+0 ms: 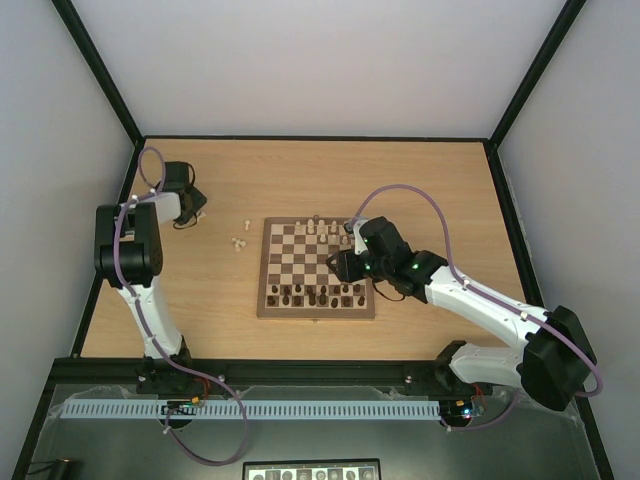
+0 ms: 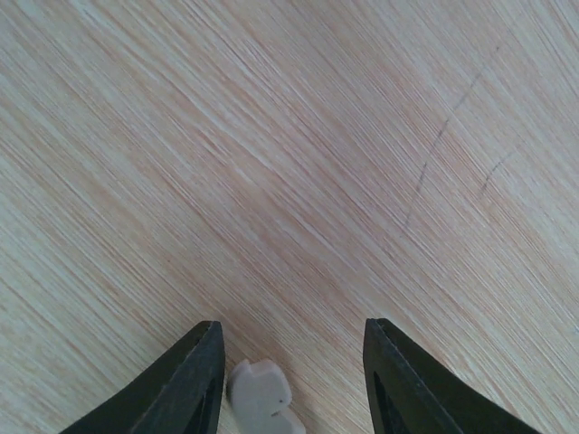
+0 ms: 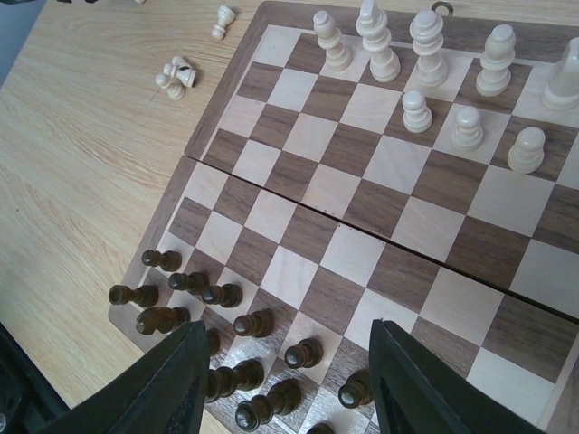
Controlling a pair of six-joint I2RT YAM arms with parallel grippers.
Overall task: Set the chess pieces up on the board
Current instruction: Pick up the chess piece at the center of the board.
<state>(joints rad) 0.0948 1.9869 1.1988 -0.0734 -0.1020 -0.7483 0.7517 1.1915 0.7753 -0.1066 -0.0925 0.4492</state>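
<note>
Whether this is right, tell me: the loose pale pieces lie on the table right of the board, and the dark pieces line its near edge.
Wrong side: the loose pale pieces lie on the table left of the board, as the top external view shows. The dark pieces do line its near edge.

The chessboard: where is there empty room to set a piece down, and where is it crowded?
Bare: the middle rows of the board, between the pale pieces at its far edge and the dark pieces at its near edge. Those two edges are crowded. On the table left of it lie loose pale pieces.
</note>
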